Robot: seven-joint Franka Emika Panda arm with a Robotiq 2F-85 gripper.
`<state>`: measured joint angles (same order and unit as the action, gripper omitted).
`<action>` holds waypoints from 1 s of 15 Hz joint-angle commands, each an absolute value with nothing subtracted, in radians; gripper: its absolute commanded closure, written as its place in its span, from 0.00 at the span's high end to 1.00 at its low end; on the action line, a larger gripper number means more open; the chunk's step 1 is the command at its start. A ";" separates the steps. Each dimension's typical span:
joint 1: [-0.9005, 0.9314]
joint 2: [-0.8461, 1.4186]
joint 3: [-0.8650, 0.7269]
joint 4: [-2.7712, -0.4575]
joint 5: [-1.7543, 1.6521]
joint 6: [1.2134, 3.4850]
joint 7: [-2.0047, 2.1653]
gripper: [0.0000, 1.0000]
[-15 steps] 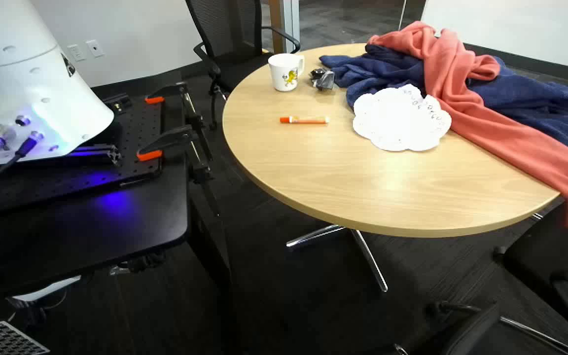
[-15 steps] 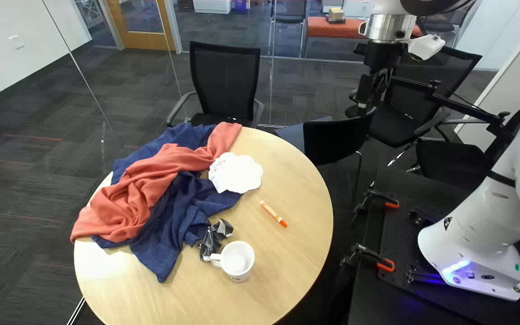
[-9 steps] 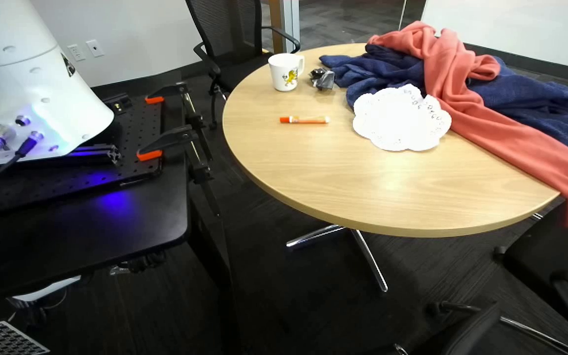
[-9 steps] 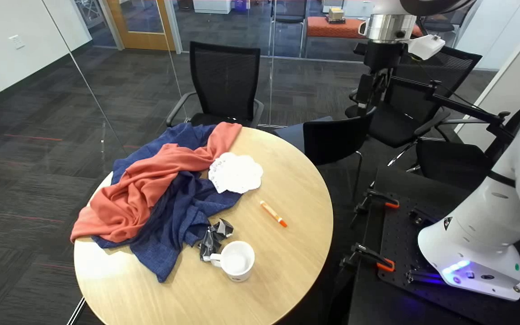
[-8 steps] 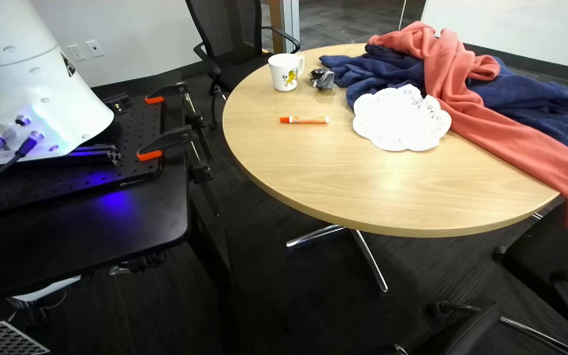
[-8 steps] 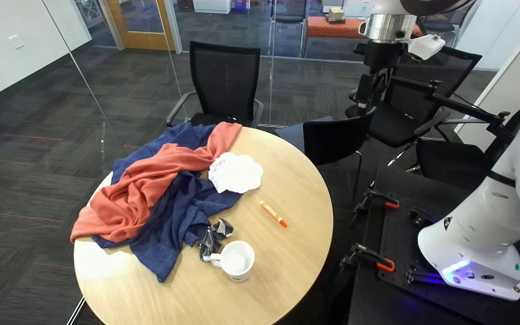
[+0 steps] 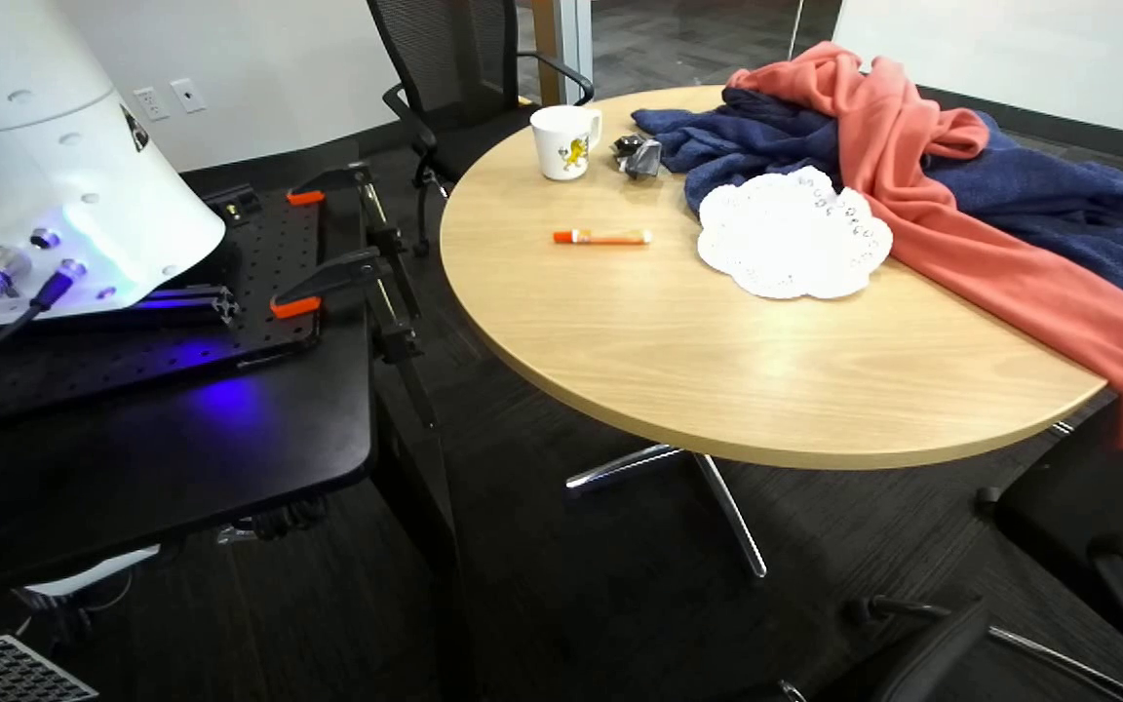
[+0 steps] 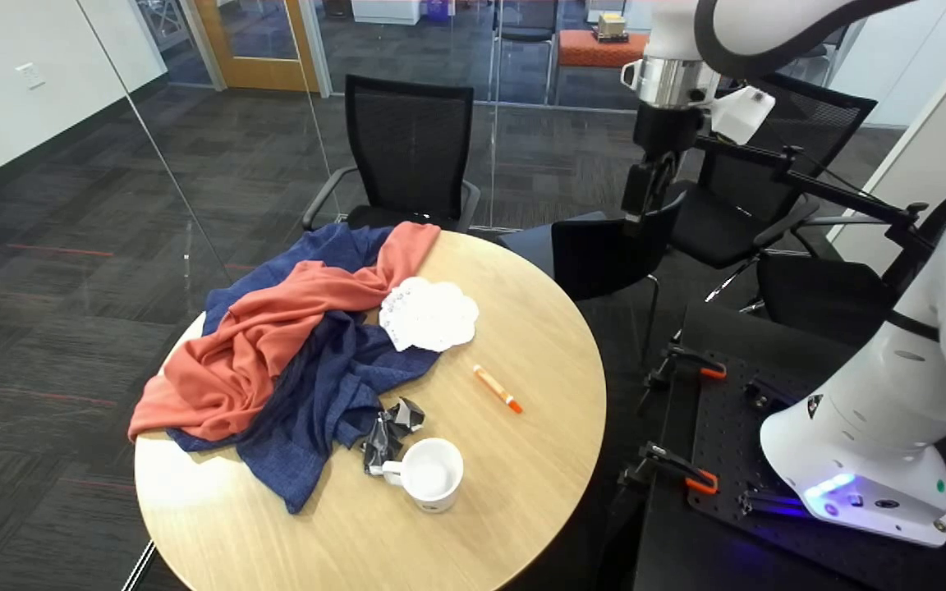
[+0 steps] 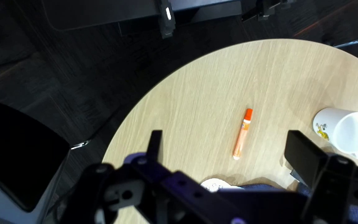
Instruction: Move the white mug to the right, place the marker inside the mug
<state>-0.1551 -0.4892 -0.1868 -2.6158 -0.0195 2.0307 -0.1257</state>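
The white mug with a yellow picture stands upright on the round wooden table; it also shows in an exterior view and at the right of the wrist view. The orange marker lies flat, apart from the mug; it also shows in an exterior view and in the wrist view. My gripper hangs well above table height, right of the table. In the wrist view its jaws are wide apart and empty, with the marker seen far below between them.
Crumpled black plastic lies by the mug's handle. A white doily and blue cloth with a coral cloth cover the table's far part. A black chair stands by the table edge near the gripper.
My arm and gripper have moved left and down in an exterior view, closer to the table. They were still in the earlier frames. The mug and marker have not moved.
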 commanded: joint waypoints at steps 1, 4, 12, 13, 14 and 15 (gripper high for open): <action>-0.116 -0.430 -0.137 -2.652 0.008 2.162 -0.081 1.00; -0.079 -0.376 -0.094 -2.676 0.029 2.275 -0.044 1.00; 0.011 -0.259 -0.017 -2.672 0.161 2.444 0.049 1.00; 0.019 -0.256 -0.014 -2.674 0.179 2.447 0.047 1.00; 0.019 -0.257 -0.012 -2.674 0.183 2.438 0.053 1.00; 0.011 -0.266 -0.017 -2.680 0.158 2.426 0.029 1.00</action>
<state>0.0115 -0.2656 -0.0169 -2.6811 0.1588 2.4279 0.0286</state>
